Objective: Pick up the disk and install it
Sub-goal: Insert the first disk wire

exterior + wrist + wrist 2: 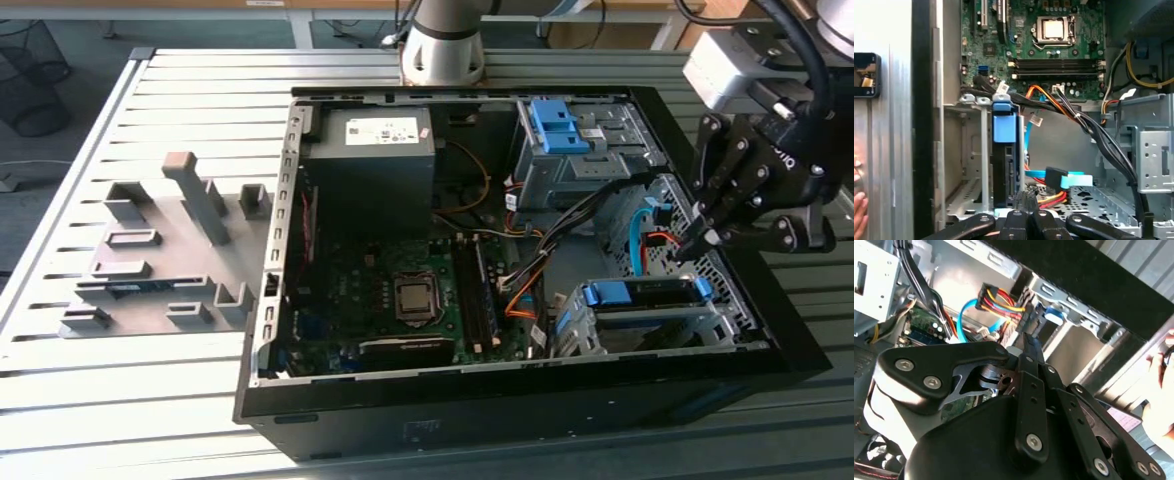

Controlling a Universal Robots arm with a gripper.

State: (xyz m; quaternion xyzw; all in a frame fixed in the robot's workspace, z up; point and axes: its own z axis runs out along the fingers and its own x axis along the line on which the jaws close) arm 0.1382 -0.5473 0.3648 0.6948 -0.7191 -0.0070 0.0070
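The disk (646, 293) sits in the grey drive cage (587, 325) at the near corner of the open computer case (747, 330), toward the exterior view's right; its blue rail faces up. In the first wrist view the disk (1004, 150) stands on edge inside that cage, a blue tab at its end. My gripper (685, 250) hangs just above the case's edge on that side, a little beyond the disk and apart from it. In both wrist views its fingers (1016, 220) are pressed together with nothing between them. The gripper (1029, 340) points down at the cables beside the cage.
A dark power supply (371, 150), the motherboard (400, 290), a second cage with a blue latch (554, 125) and loose cables (534, 270) fill the case. A grey fixture block (160, 250) stands on the slatted table. A person's hand (858, 210) rests outside the case wall.
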